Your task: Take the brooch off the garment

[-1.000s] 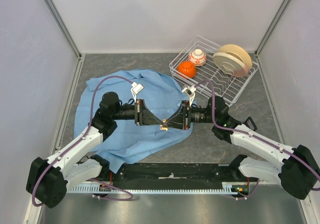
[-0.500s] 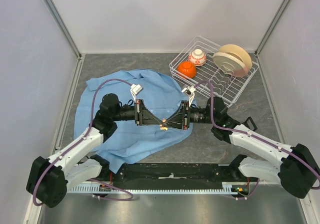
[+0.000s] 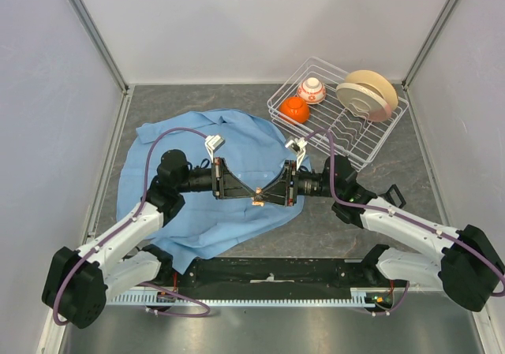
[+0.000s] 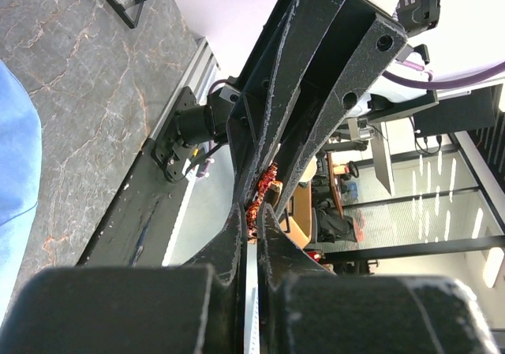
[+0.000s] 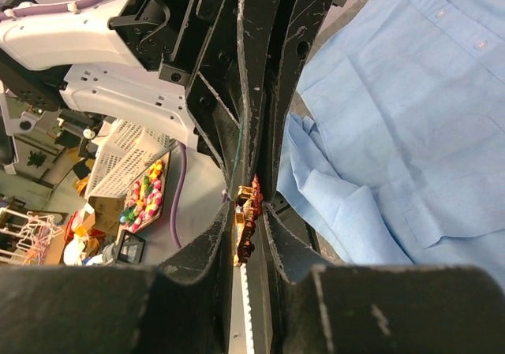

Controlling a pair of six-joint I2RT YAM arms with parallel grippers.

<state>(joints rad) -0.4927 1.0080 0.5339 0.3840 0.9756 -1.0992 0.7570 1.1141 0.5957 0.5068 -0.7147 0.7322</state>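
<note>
Above the blue shirt (image 3: 241,137), the brooch (image 3: 258,199) looks free of the cloth.
The left fingers (image 4: 233,236) pinch the orange-red brooch at their tips, and the right fingers (image 5: 278,240) clamp it from the other side, tip to tip. What seems left is for one side to let go and set it on the table (image 3: 197,98).

Colours in front of you

You see an orange-red and gold brooch (image 3: 258,199), a plain light blue garment (image 3: 213,228) and a grey counter (image 3: 316,236) veined like marble. Your jaws are black, the arms (image 3: 126,232) white and black, the cables (image 3: 177,129) purple. The white wire rack (image 3: 339,129) shows you a plain orange bowl (image 3: 295,109), a white bowl (image 3: 312,91) patterned in red, and a beige plate (image 3: 368,94).
</note>
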